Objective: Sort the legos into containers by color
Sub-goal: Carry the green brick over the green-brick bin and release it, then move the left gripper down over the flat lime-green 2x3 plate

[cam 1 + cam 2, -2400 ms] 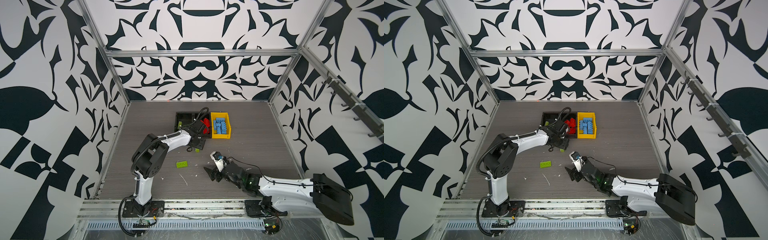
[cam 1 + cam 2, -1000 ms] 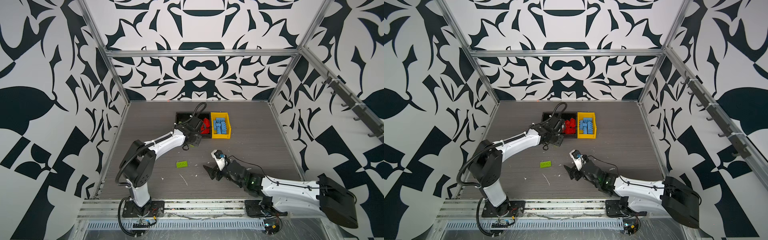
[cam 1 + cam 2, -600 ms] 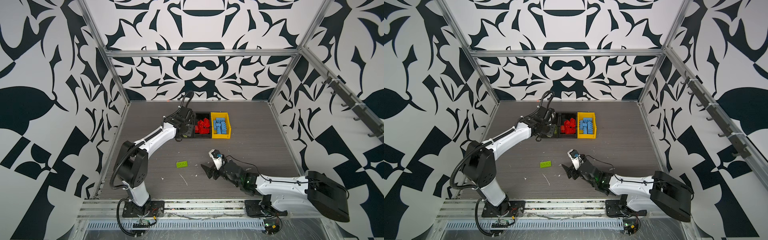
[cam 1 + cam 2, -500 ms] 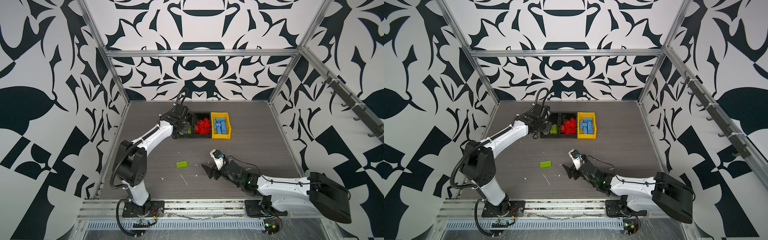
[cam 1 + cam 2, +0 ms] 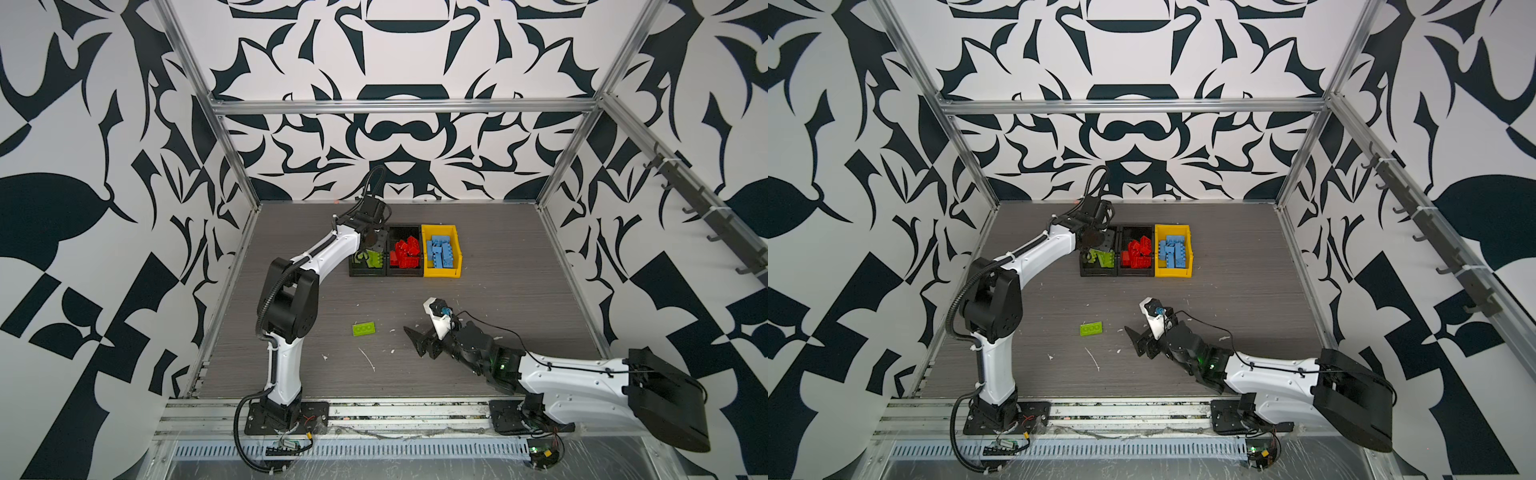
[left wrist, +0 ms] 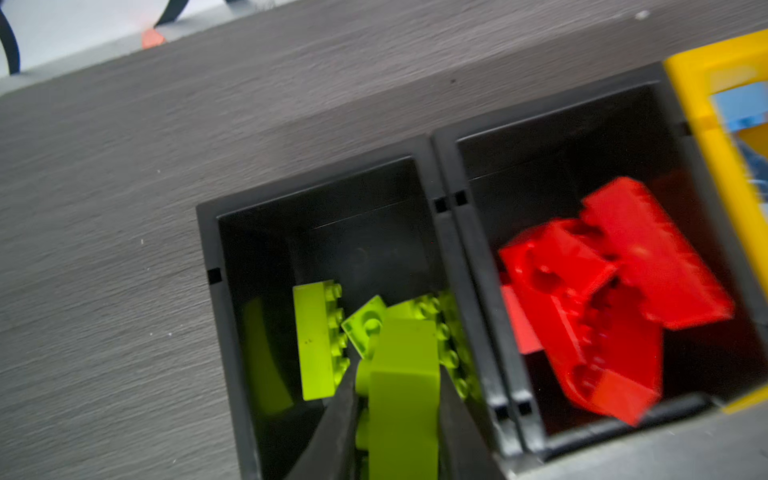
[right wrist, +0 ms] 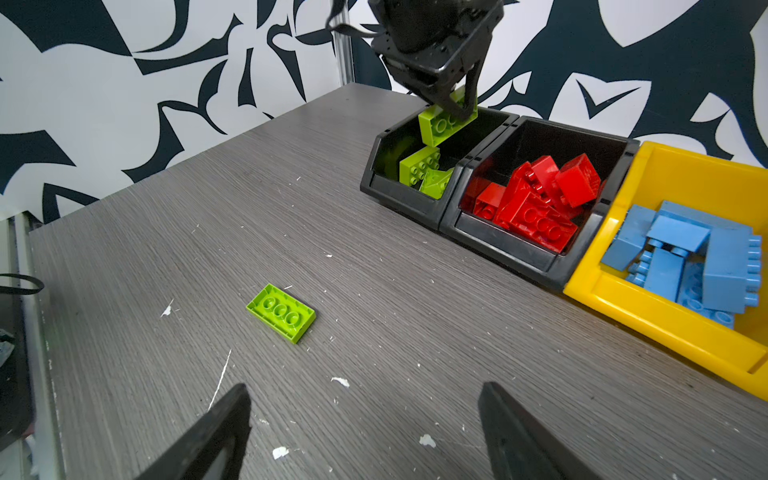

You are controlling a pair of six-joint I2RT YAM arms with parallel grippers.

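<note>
The left hand (image 7: 457,104) is clamped on a lime green brick (image 7: 442,120), holding it tilted over the back of the end black bin (image 7: 399,187), where other green bricks (image 7: 419,168) lie. Joined to that bin is the second black bin (image 7: 498,245), which holds the red bricks (image 7: 536,199). The yellow bin (image 7: 665,328), just beside it, holds the light blue bricks (image 7: 685,257).

The right hand (image 7: 363,390) hangs low over the tabletop (image 7: 166,228) with its jaws spread wide and nothing between them. A loose green brick (image 7: 281,313) lies flat and studs down a little beyond it, well apart from the bins.

The tabletop is grey with a fine wood grain, marked by white flecks (image 7: 340,381) and a thin pale scratch (image 7: 220,376). Walls (image 5: 395,62) of white with bold black shapes close in three sides, braced by an aluminium frame (image 5: 399,106). A rail of hooks (image 5: 706,208) runs along the right wall.
</note>
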